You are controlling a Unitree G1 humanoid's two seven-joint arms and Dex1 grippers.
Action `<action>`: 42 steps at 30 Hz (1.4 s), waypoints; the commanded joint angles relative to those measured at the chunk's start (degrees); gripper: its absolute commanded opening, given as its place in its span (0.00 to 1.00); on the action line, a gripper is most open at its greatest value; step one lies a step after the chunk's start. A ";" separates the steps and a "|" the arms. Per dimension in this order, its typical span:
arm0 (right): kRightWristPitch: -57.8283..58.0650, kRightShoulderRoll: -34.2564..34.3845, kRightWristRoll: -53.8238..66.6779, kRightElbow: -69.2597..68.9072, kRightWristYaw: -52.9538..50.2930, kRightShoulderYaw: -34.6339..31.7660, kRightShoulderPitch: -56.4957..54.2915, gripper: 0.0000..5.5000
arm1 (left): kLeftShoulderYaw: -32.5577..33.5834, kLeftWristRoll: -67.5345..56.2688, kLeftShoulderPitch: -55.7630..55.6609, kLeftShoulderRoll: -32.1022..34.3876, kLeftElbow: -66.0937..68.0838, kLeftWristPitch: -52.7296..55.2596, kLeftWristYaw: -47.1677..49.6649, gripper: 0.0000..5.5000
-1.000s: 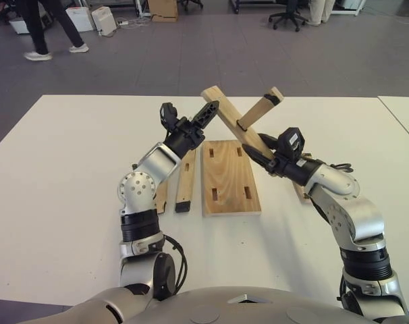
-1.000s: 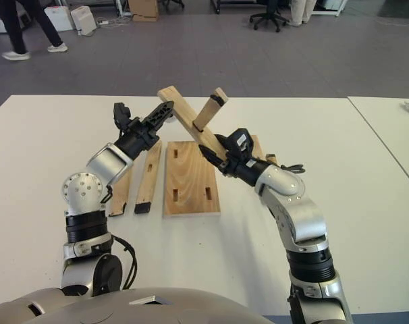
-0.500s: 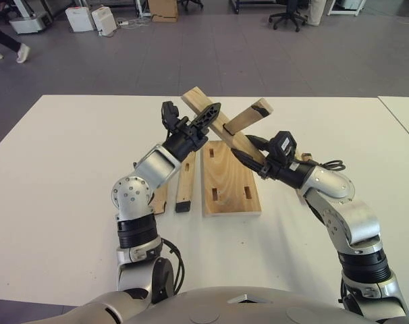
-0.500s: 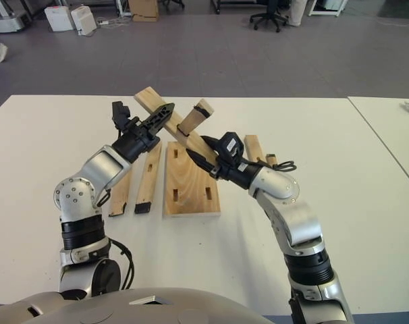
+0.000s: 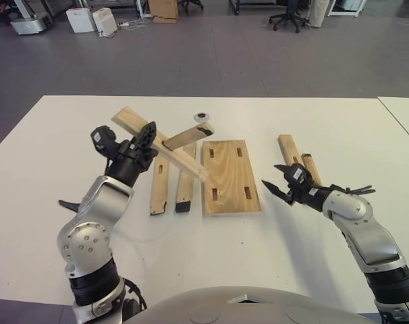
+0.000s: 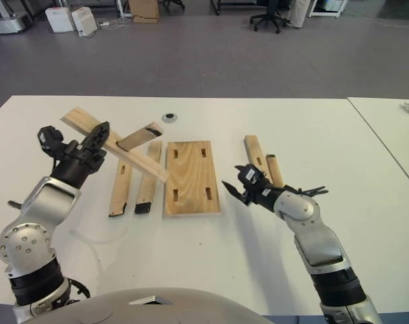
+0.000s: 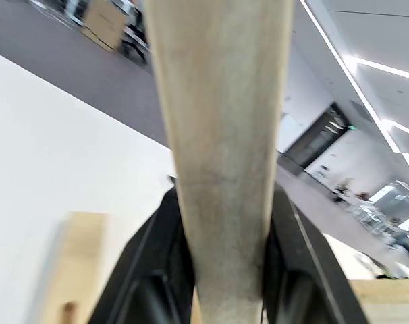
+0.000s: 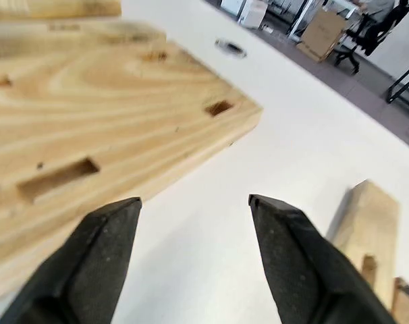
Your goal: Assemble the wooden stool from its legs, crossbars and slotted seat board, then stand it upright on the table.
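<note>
Wooden stool parts lie on a white table (image 5: 353, 135) around the slotted seat board (image 5: 231, 175), which rests flat. Left of the board, the left gripper (image 5: 148, 137) is clamped on a long leg (image 5: 181, 162) held tilted above the table, a shorter crossbar (image 5: 187, 136) jutting from its side. Under it, two loose pieces (image 5: 185, 182) lie just beside the board's left edge. Just right of the board, the right gripper (image 5: 270, 177) hovers low, fingers spread wide and empty, with two slats (image 5: 290, 150) nearby. A small round disc (image 5: 202, 116) sits beyond the board's far edge.
</note>
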 commanded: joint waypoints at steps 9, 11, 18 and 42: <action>0.43 -0.60 -2.79 -2.09 4.70 6.83 2.45 0.54 | -8.34 6.43 10.15 -2.17 -4.70 -4.80 5.42 0.19; 0.50 -0.45 -2.90 -2.13 4.82 7.22 2.26 0.54 | -9.18 9.51 9.63 -1.57 -5.00 -7.01 4.66 0.19; 0.11 2.59 -2.91 -1.37 5.73 10.24 -1.64 0.54 | -15.09 16.20 10.13 -2.34 -4.83 -11.50 2.01 0.19; -2.59 2.91 -4.14 3.52 4.60 7.11 -4.73 0.54 | -30.82 41.82 -0.76 4.51 -4.37 -10.68 -6.14 0.32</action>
